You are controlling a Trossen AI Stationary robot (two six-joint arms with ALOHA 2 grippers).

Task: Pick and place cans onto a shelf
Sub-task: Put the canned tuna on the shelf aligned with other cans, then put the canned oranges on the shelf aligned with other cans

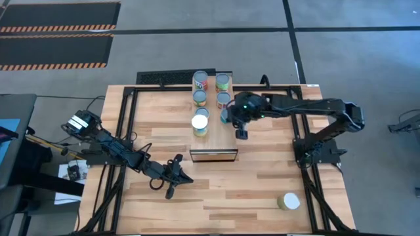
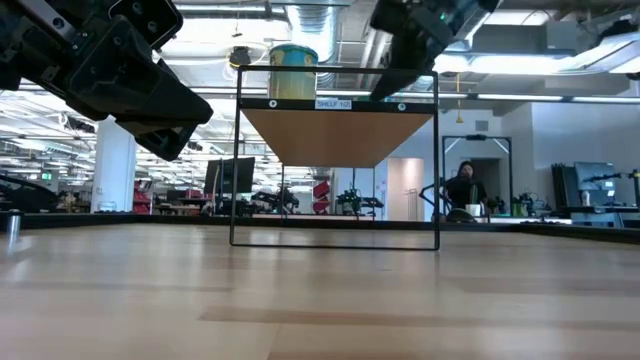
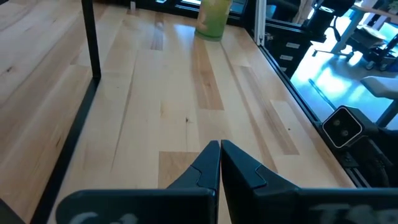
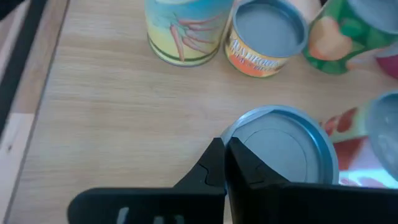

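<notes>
The shelf [image 1: 215,139] is a light-wood box on a dark frame in the middle of the table. Several cans stand on its top, among them a white-topped one [image 1: 200,122] and grey-topped ones [image 1: 199,98]. My right gripper [image 4: 225,144] is shut above the shelf top, at the rim of a grey-topped can [image 4: 283,152]. It also shows in the high view [image 1: 241,133]. My left gripper [image 3: 219,147] is shut and empty low over the table, near its front left [image 1: 174,178]. One yellow-green can [image 1: 287,201] stands on the table at the near right. My right gripper's shut fingertips [image 4: 214,155] stand at the near rim of the grey-topped can's lid [image 4: 239,134], coming from above. Whether they touch it, I cannot tell.
The shelf's dark frame legs [image 2: 236,160] stand on the table. Black rails [image 1: 125,124] run along the table's left and right sides. Bare wood lies between the shelf's front and the near edge. A person [image 2: 463,190] sits in the room beyond.
</notes>
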